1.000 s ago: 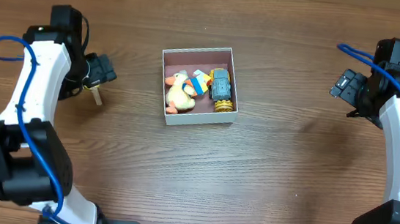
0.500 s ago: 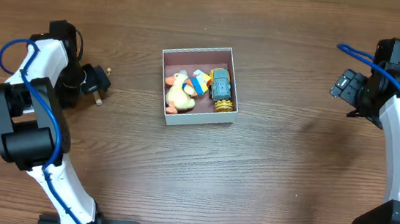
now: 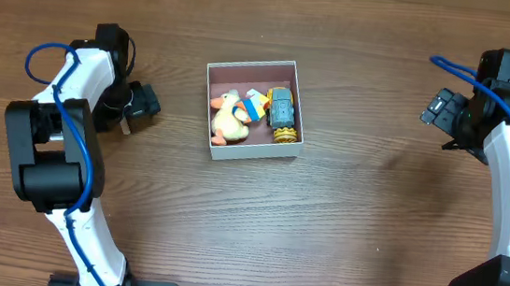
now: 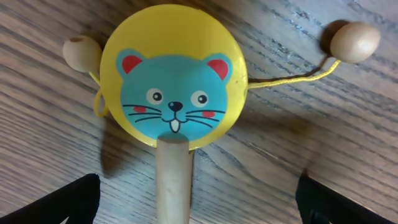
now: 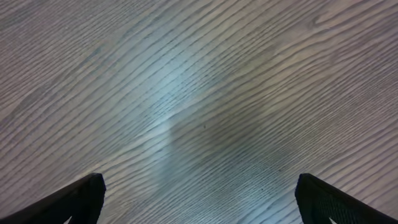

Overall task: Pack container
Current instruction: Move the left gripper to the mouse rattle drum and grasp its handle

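— Where does the container (image 3: 238, 78) sit?
— Mid-table, between the two arms. It is well apart from the left gripper (image 3: 136, 111), off to that gripper's right. It is farther yet from the right gripper (image 3: 438, 109) on its other side. Inside lie a yellow duck (image 3: 229, 120), a yellow-and-green car (image 3: 282, 110) and a small blue-and-orange piece between them that I cannot make out.
— And the left jaws?
— Spread wide. In the wrist view the fingers (image 4: 74, 202) show only at the lower corners. The wooden handle (image 4: 174, 180) of a rattle drum (image 4: 174, 74) runs between them, touching neither. The drum lies flat on the table (image 4: 323, 124): a yellow disc with a blue cat face and a wooden bead (image 4: 354, 42) on a string at either side.
— The right jaws?
— Also wide apart, over bare wood, holding nothing.
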Available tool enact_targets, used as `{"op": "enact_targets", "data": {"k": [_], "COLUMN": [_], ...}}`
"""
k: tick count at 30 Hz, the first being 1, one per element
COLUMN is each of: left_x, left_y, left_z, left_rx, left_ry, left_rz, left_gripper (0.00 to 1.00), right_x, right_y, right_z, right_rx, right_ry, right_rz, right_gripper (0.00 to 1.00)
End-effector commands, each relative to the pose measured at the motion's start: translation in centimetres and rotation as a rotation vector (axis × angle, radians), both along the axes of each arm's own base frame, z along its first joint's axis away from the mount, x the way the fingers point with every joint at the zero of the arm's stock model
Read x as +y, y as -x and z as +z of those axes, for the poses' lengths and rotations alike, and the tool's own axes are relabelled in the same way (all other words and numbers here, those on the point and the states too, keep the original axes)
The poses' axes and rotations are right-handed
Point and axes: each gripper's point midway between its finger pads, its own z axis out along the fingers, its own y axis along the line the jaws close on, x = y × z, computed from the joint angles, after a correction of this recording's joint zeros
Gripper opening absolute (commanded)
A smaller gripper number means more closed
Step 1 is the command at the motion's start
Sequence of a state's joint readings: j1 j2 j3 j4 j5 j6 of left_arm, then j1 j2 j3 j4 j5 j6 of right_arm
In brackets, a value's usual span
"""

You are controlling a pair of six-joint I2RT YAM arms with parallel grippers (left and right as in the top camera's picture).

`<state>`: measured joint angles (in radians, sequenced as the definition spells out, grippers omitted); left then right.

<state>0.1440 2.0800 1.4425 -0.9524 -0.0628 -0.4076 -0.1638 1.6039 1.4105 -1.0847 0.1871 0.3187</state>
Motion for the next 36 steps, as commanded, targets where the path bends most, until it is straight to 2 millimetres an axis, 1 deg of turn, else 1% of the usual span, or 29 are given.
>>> {"op": "enact_targets", "data": {"k": [1, 3, 6, 10, 13, 20, 25, 28, 29, 31, 32, 33, 35, 36], "left_x": [1.1, 1.3, 0.6, 0.6, -0.4, -0.3, 0.2, 0.6, 0.7, 0.7, 0.8, 0.9, 1.1, 1.3], "left_y": [1.0, 1.1, 0.8, 0.7, 0.7, 1.1, 1.1, 1.2, 1.2, 1.1, 1.1, 1.1, 1.2, 1.3], "left_z": [-1.4, -1.5, -1.6, -1.7, -1.9, -2.7, -2.8, -2.8, -2.8, -2.7, -2.7, -2.7, -2.7, -2.7], "left_rx": [0.051, 0.051, 0.034, 0.031, 0.024, 0.022, 0.024, 0.029, 0.028, 0.025, 0.024, 0.024, 0.026, 0.027], "left_ry": [-0.008, -0.004, 0.037, 0.039, 0.096, 0.087, 0.057, 0.032, 0.031, 0.031, 0.031, 0.033, 0.034, 0.034], "left_rz": [0.014, 0.023, 0.024, 0.016, 0.0, -0.016, 0.003, 0.018, 0.026, 0.04, 0.052, 0.057, 0.062, 0.067], "left_gripper": [1.0, 1.0, 1.0, 1.0, 1.0, 1.0, 1.0, 0.87, 0.8, 0.59, 0.5, 0.45, 0.43, 0.33], "right_x": [-0.2, -0.2, -0.2, -0.2, -0.2, -0.2, -0.2, -0.2, -0.2, -0.2, -0.2, -0.2, -0.2, -0.2], "right_y": [-0.1, -0.1, -0.1, -0.1, -0.1, -0.1, -0.1, -0.1, -0.1, -0.1, -0.1, -0.1, -0.1, -0.1], "right_z": [0.3, 0.3, 0.3, 0.3, 0.3, 0.3, 0.3, 0.3, 0.3, 0.3, 0.3, 0.3, 0.3, 0.3], "right_rx": [-0.014, -0.014, -0.014, -0.014, -0.014, -0.014, -0.014, -0.014, -0.014, -0.014, -0.014, -0.013, -0.014, -0.014], "right_ry": [0.002, 0.002, 0.002, 0.002, 0.002, 0.002, 0.002, 0.002, 0.002, 0.002, 0.002, 0.002, 0.002, 0.002], "right_rz": [-0.011, -0.011, -0.011, -0.011, -0.011, -0.011, -0.011, -0.011, -0.011, -0.011, -0.011, -0.011, -0.011, -0.011], "right_gripper": [1.0, 1.0, 1.0, 1.0, 1.0, 1.0, 1.0, 1.0, 1.0, 1.0, 1.0, 1.0, 1.0, 1.0]}}
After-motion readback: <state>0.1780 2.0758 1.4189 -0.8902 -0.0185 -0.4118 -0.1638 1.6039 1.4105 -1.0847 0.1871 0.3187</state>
